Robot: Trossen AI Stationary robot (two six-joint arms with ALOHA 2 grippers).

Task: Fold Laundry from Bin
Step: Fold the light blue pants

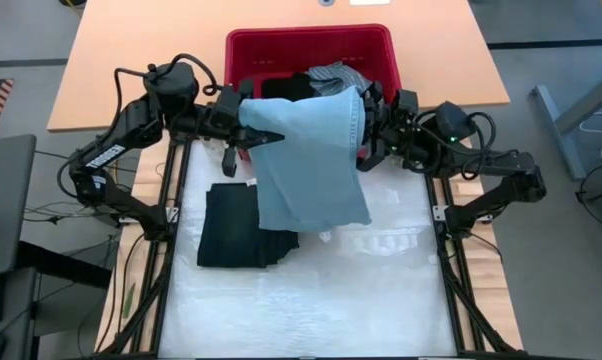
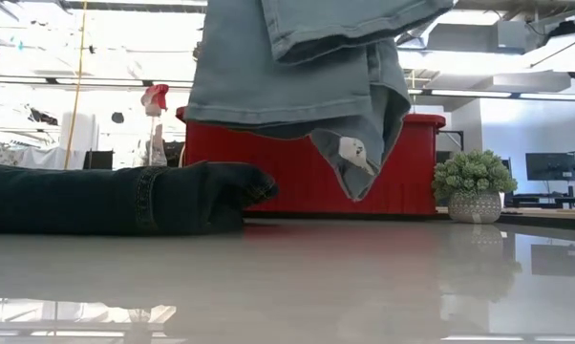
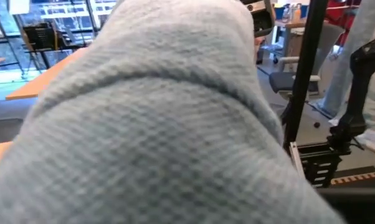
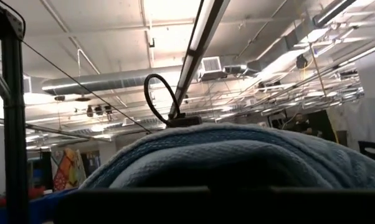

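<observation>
The light blue jeans (image 1: 311, 160) hang in the air between my two grippers, in front of the red bin (image 1: 311, 45) at the table's far edge. My left gripper (image 1: 268, 136) is shut on their upper left edge, my right gripper (image 1: 369, 112) on their upper right. In the low view their lowest end (image 2: 359, 162) hangs clear of the table. A dark navy piece (image 1: 236, 225) lies folded flat on the table below and to the left. A black piece (image 1: 286, 88) and a striped shirt (image 1: 331, 72) lie in the bin. My left gripper holds the jeans at their upper left edge (image 1: 253, 122), its fingers (image 1: 271, 134) level and reaching in from the table's left. Denim (image 3: 150, 124) fills its wrist view and hides the pinch. The jeans hang below it, clear of the table. My right gripper holds the jeans at their upper right edge (image 1: 357, 104), coming from the table's right. The denim (image 4: 225, 155) drapes over the fingers and hides the place of contact. The cloth hangs slack down to the left of it.
A small potted green ball plant (image 2: 474, 182) stands to the right of the bin, and a spray bottle with a red trigger (image 2: 156, 119) to its left. The white table top (image 1: 311, 300) lies bare toward the near edge. Black frame rails (image 1: 451, 270) run along both sides.
</observation>
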